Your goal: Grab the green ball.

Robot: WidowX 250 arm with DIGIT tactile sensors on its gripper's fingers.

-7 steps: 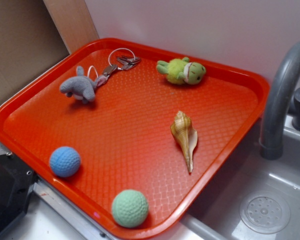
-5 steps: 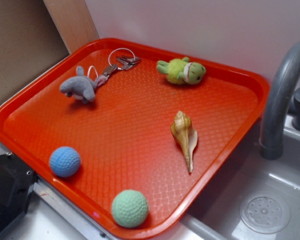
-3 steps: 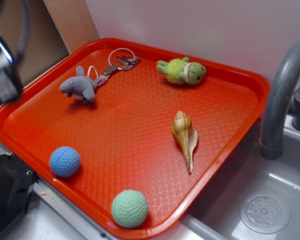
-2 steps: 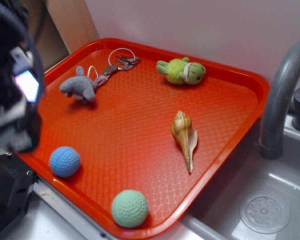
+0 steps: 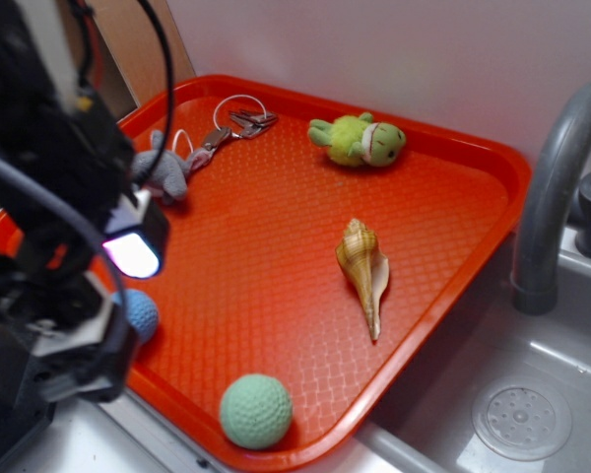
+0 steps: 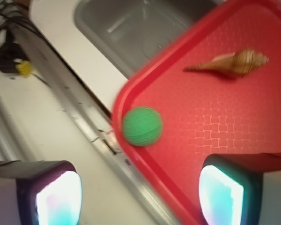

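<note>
Pale mint-green dimpled ball (image 5: 256, 411) (image 6: 142, 126) resting in the near corner of the red plastic tray (image 5: 453, 246) (image 6: 253, 140), against its raised rim, beside the grey sink basin (image 5: 522, 414) set into the counter. Blurred black robot gripper (image 5: 79, 325) (image 6: 140, 197) at the tray's left edge, well apart from that ball, jaws spread wide and empty. Blue dimpled ball (image 5: 141, 313) partly hidden behind the gripper. Tan spiral seashell (image 5: 364, 271) (image 6: 229, 63) lying mid-tray. Yellow-green plush frog (image 5: 360, 140) near the far rim; grey plush toy (image 5: 163, 169) with a ring of keys (image 5: 238, 116) toward the far left corner.
</note>
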